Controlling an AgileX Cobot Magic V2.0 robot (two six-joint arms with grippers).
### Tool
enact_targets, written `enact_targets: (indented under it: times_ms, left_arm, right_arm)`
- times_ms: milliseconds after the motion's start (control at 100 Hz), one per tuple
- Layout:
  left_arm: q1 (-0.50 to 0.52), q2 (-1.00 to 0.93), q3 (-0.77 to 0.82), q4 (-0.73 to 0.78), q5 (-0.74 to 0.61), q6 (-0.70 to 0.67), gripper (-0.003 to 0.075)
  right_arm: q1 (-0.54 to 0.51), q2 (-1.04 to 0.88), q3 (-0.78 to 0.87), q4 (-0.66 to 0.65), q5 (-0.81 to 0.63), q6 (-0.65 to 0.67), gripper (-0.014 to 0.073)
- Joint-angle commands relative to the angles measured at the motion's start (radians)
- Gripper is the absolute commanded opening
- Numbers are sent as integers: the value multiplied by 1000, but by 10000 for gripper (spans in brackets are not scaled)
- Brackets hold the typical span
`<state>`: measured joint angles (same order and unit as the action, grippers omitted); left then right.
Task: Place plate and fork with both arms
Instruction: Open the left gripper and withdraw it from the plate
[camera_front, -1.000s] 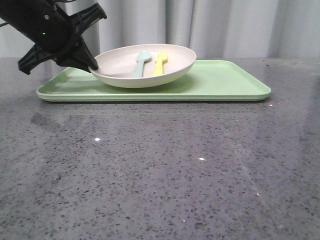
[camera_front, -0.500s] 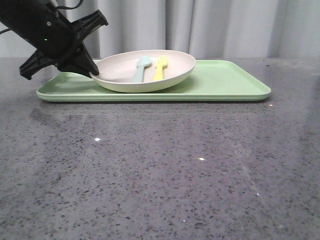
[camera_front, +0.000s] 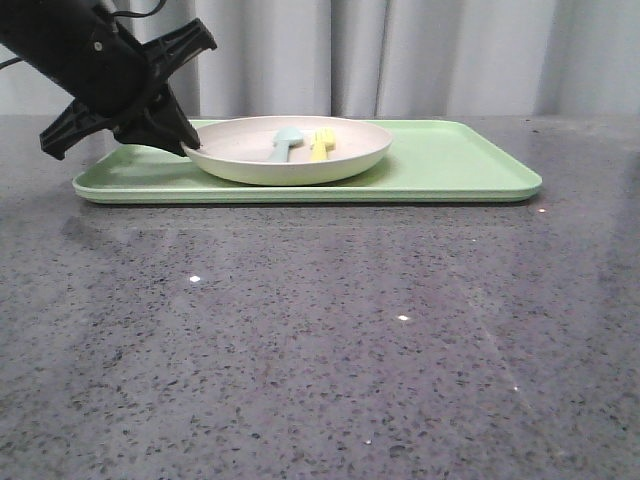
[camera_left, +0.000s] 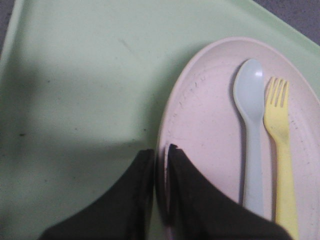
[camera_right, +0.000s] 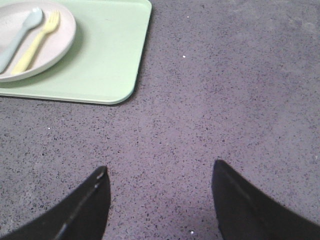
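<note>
The cream-white plate (camera_front: 290, 152) rests on the light-green tray (camera_front: 450, 165), left of its middle. The yellow fork (camera_front: 320, 144) lies in the plate beside a pale blue-green spoon (camera_front: 284, 143). My left gripper (camera_front: 185, 147) is shut on the plate's left rim; in the left wrist view (camera_left: 160, 152) the rim (camera_left: 170, 120) runs between the two fingers. The fork (camera_left: 280, 150) and spoon (camera_left: 250, 130) show there too. My right gripper (camera_right: 159, 175) is open and empty above the bare counter, right of the tray (camera_right: 107, 55); the plate (camera_right: 55, 45) and fork (camera_right: 35, 42) lie far from it.
The tray's right end (camera_front: 470, 160) holds nothing. A dark speckled counter (camera_front: 320, 340) spreads in front of the tray. Grey curtains (camera_front: 420, 55) hang behind the table. The right arm is out of the front view.
The plate was tilted with its right side up in my left gripper and has come down to lie flat on the tray. The gripper stays shut on the rim.
</note>
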<state>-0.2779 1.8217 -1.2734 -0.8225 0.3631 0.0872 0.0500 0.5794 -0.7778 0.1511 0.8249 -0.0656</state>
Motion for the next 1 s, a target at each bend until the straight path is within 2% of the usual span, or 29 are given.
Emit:
enact_targets:
  times_ms: [0,130,370,570,720,990]
  left_arm:
    - [-7,-51,-29,-26,-24,-11,176]
    - [-7,-51,-29,-26,-24,-11,300]
    - [-5,-51,-31,-31,-19,-11,424]
    - [-5,-84,-31,-28,-19,-11,425]
    - [6,-146,-31,27,-23,-11,425]
    - [124,-286,-31,218,108,-11,424]
  right_arm:
    - [-5,11,-35,3,-63,-4,457]
    - [-5,11,-35,3,-63,-4,457]
    - [-5,11,-35,3,-63,-4,457]
    - [-5,11,-35,3,-62,-4,457]
    - [-5,11,-35,3,-62,-4,457]
    - [-5,11,-35,3,-62,-4,457]
